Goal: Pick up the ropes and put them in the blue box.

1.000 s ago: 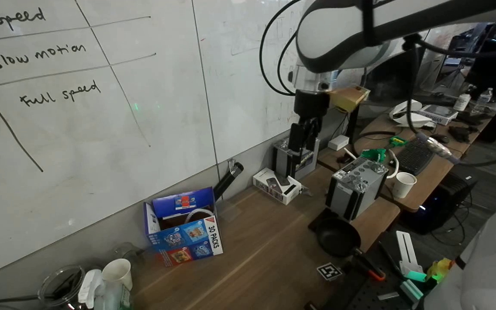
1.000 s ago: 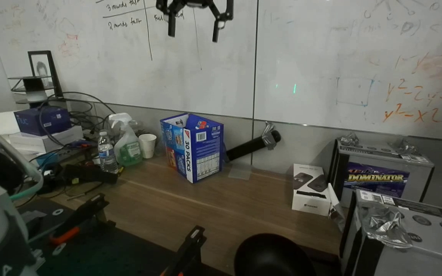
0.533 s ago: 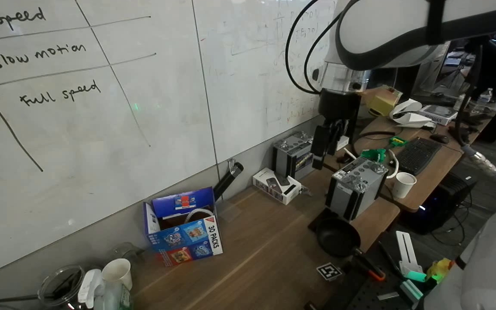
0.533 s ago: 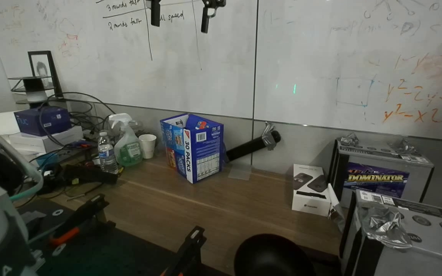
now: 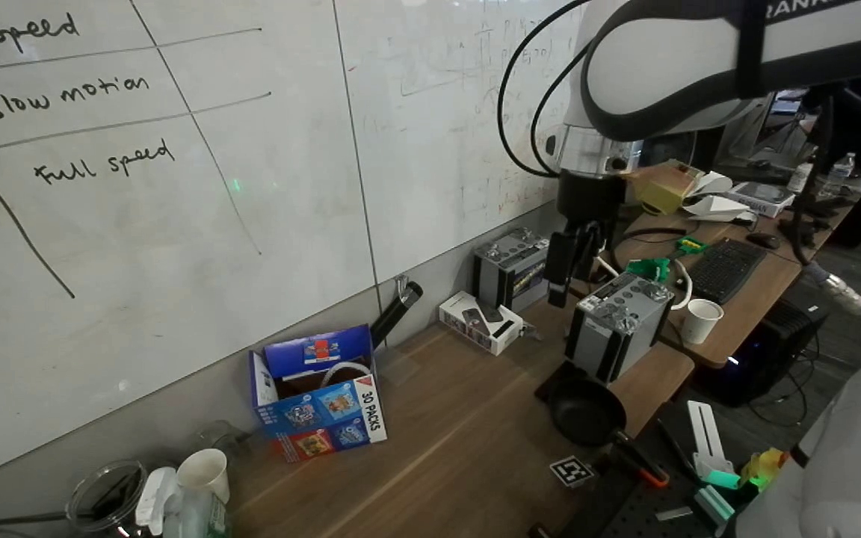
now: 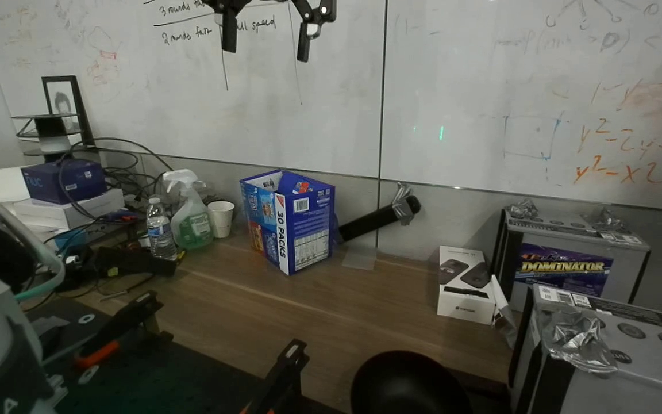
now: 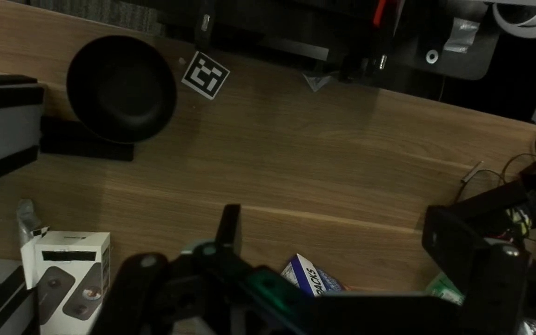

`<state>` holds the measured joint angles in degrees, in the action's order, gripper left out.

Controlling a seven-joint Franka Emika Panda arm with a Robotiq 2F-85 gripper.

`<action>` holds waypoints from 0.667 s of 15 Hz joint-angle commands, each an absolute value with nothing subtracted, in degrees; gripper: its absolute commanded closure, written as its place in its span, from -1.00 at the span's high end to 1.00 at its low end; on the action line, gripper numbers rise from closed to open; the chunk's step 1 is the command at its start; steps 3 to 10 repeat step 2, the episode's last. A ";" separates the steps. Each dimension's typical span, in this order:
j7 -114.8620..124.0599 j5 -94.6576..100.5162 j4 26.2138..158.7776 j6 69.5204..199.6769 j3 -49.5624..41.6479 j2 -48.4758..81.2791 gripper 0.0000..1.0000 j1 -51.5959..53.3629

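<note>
High over the wooden table (image 5: pixel 460 418), well apart from everything on it, the Robotiq gripper (image 6: pixel 266 56) hangs with its two fingers spread wide. Over there, just below the whiteboard (image 5: pixel 281 187), I can see a white rope (image 5: pixel 346 365) arching inside the uncovered blue "30 PACKS" carton (image 5: pixel 329 418), while a black frying pan (image 5: pixel 587 411) sits across the tabletop.
</note>
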<state>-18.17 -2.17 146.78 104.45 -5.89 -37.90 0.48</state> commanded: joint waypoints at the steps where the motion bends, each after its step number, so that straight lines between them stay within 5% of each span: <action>1: -17.83 -1.94 146.75 104.35 -6.15 -37.90 1.00 0.80; 10: -17.73 -1.86 146.79 104.35 -6.14 -37.90 1.00 0.79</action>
